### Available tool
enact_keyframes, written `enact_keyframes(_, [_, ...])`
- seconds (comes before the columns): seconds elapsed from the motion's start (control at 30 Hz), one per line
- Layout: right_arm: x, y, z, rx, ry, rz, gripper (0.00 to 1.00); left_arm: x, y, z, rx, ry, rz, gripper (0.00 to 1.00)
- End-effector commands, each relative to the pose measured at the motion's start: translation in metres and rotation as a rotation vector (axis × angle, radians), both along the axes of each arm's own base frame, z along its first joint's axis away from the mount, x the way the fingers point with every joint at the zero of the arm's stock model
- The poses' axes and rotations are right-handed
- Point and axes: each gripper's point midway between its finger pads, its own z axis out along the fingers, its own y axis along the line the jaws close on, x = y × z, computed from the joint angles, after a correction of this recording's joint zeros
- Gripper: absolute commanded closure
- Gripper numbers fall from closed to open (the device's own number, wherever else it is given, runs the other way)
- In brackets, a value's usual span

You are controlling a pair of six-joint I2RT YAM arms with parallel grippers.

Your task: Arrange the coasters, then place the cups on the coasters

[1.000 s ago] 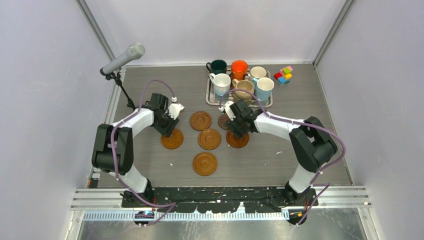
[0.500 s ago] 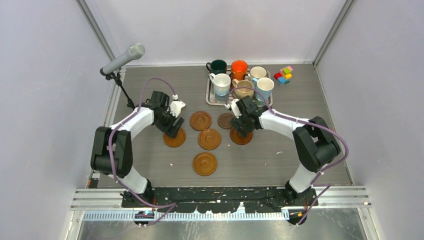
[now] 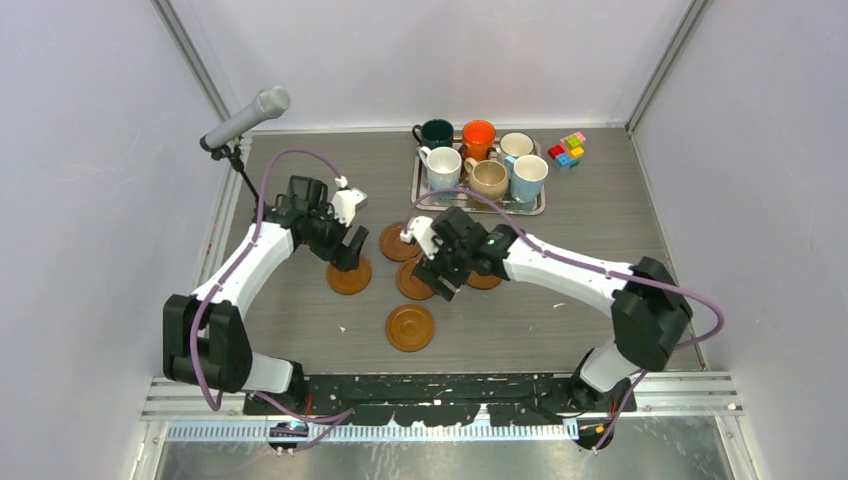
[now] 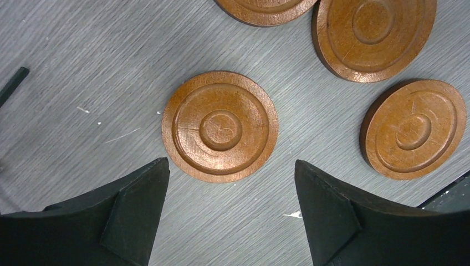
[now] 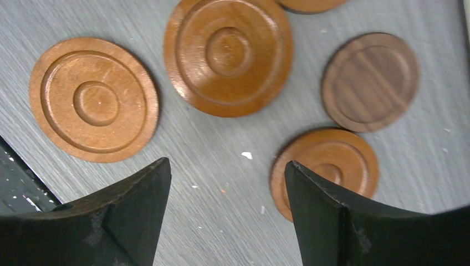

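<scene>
Top external | right tool (image 3: 438, 273) shifted left over middle coaster (image 3: 407, 283), wide | left tool (image 3: 348, 249) lifted, wide

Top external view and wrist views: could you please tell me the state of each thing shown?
Coasters: flat on the table, all bare.
Cups: upright on the tray, none on a coaster.
Left gripper: jaws open, empty, above a coaster.
Right gripper: jaws open, empty, above the coasters.

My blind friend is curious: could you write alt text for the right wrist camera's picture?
The right gripper, its two black fingers spread open and empty, hangs above a grey table. On it lie three brown ringed coasters, a sliver of a fourth at the top edge, and one smaller, darker coaster.
</scene>
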Motion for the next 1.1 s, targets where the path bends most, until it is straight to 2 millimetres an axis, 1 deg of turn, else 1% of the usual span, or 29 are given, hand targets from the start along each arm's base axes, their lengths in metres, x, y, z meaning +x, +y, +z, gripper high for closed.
enact_keyframes(0.0, [-0.016,0.023,-0.015,-0.033,0.055,0.042,0.23,-0.006,-0.006,0.005,-0.044,0.01,0.021,0.15])
enact_keyframes(0.17, [-0.037,0.047,-0.034,-0.093,0.098,0.096,0.28,-0.006,-0.004,0.0,-0.037,0.01,0.032,0.15])
enact_keyframes(0.27, [-0.047,0.056,-0.043,-0.121,0.094,0.126,0.28,-0.005,-0.004,-0.003,-0.037,0.011,0.038,0.15])
enact_keyframes(0.37, [-0.051,0.062,-0.05,-0.144,0.092,0.135,0.29,-0.006,-0.004,-0.005,-0.039,0.014,0.039,0.15])
enact_keyframes(0.5, [-0.056,0.068,-0.059,-0.166,0.116,0.136,0.33,-0.005,-0.004,-0.007,-0.039,0.013,0.041,0.15])
enact_keyframes(0.63, [-0.054,0.071,-0.069,-0.204,0.102,0.113,0.35,-0.004,-0.005,-0.008,-0.042,0.013,0.044,0.15])
enact_keyframes(0.73, [-0.056,0.073,-0.072,-0.215,0.109,0.112,0.36,-0.003,-0.005,-0.008,-0.045,0.015,0.048,0.15])
enact_keyframes(0.83, [-0.058,0.07,-0.075,-0.229,0.112,0.114,0.36,-0.004,-0.005,-0.009,-0.041,0.015,0.048,0.15])
enact_keyframes(0.9, [-0.061,0.064,-0.078,-0.251,0.123,0.129,0.37,-0.005,-0.004,-0.01,-0.037,0.014,0.048,0.15])
enact_keyframes(1.0, [-0.066,0.049,-0.084,-0.297,0.124,0.148,0.42,-0.007,-0.003,-0.011,-0.033,0.014,0.048,0.15])
enact_keyframes(1.07, [-0.07,0.035,-0.088,-0.336,0.124,0.163,0.45,-0.008,-0.003,-0.011,-0.033,0.015,0.048,0.15])
